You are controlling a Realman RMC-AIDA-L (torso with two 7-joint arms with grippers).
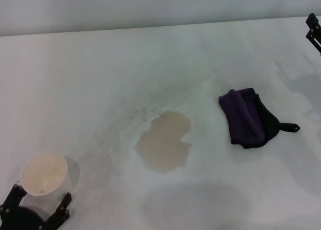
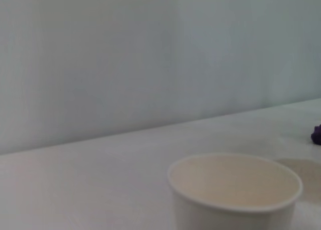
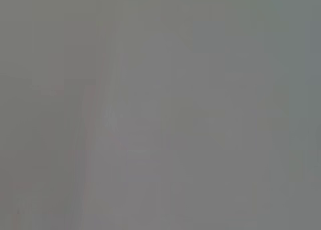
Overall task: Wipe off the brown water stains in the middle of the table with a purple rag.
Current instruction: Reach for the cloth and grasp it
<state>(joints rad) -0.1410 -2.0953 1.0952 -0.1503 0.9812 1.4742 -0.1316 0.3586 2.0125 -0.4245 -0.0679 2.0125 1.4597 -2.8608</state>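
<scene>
The brown water stains form one pale tan puddle with a notch in its right edge, in the middle of the white table. The purple rag lies folded to the right of the puddle, apart from it, with a black part and a small loop on its right side. My left gripper is at the near left, open, its fingers on either side of a white paper cup. My right gripper shows only partly at the far right edge, well away from the rag. In the left wrist view a sliver of the rag and the stain show behind the cup.
The cup stands upright and looks empty. Faint grey smudges mark the table by the puddle's upper left. A grey wall rises behind the table's far edge. The right wrist view shows only a plain grey blur.
</scene>
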